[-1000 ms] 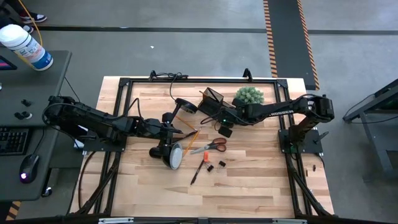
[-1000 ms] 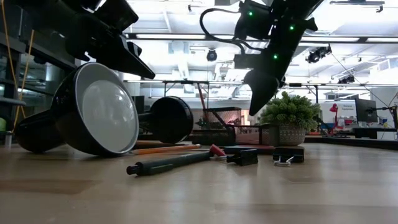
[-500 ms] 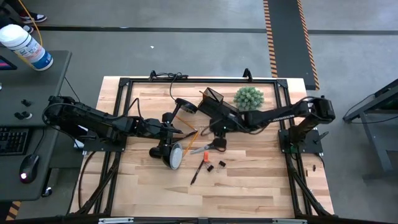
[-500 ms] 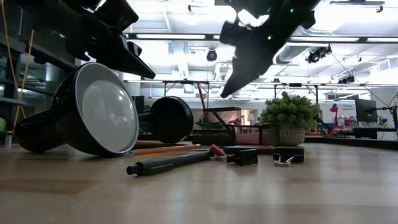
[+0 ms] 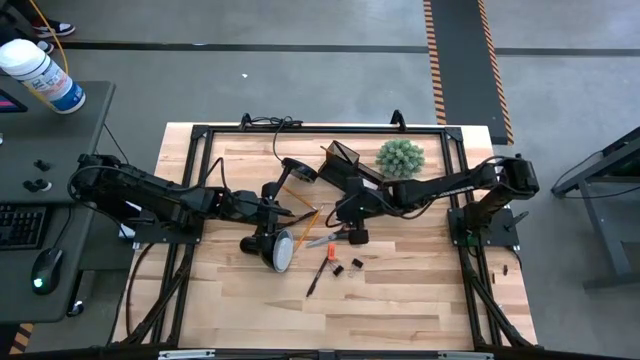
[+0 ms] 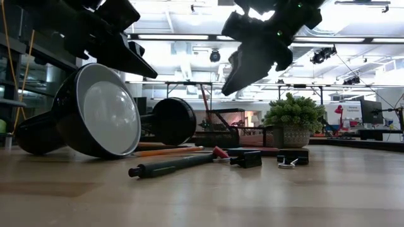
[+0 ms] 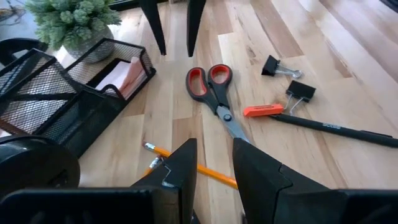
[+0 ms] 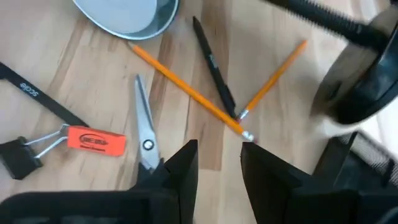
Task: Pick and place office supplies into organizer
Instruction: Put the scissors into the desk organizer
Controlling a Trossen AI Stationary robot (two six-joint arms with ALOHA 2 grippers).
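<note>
The red-and-black-handled scissors point(image 7: 210, 93) lie flat on the table beside two crossed yellow pencils point(image 8: 205, 102), a black pen point(image 7: 336, 127) and two black binder clips point(image 7: 301, 93). The dark mesh organizer point(image 7: 74, 99) stands past them with a pink pad point(image 7: 129, 76) in its low tray. My right gripper point(image 5: 350, 230) hovers open above the scissors; its two fingers point(image 7: 163, 37) hang apart over the handles. My left gripper point(image 7: 211, 158) is open and well above the pencils point(image 5: 305, 217), next to the lamp.
A black desk lamp lies on its side, head point(image 5: 281, 250) toward the near edge and base point(image 5: 295, 170) farther back, close to my left gripper. A green spiky plant point(image 5: 400, 155) stands to the right of the organizer point(image 5: 345, 158). An orange eraser point(image 8: 93, 141) lies by the clips.
My right gripper has swung from beside the organizer toward the table's left and near edge, turning as it went, and now hangs over the scissors. My left arm and all the supplies have stayed where they were.
</note>
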